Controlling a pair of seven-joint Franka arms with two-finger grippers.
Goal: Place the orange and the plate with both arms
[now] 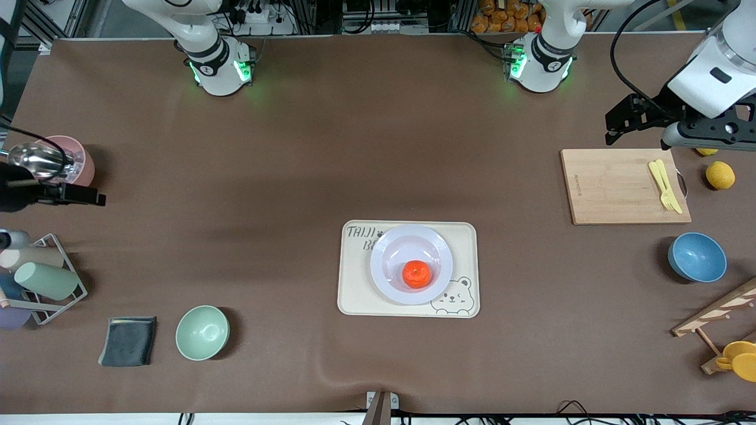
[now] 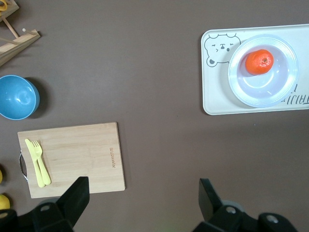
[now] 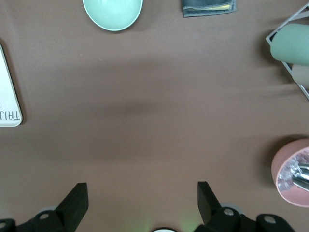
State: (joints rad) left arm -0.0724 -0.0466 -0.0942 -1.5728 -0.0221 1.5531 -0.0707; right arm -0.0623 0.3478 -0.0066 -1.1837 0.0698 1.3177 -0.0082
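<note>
Orange on plate, plate on tray: the placing looked finished.

The orange (image 1: 416, 274) sat in the plate (image 1: 385, 267), and the plate rested on the cream tray (image 1: 354, 295) in the middle of the table, with nothing gripping either. The left gripper (image 1: 635, 124) hung empty, fingers spread, over the table by the cutting board (image 1: 614, 189) at the left arm's end. The right gripper (image 3: 140, 203) hung empty and spread wide over bare table near the pink cup (image 1: 82, 162) at the right arm's end. Judging by this, no placing step seemed left.
</note>
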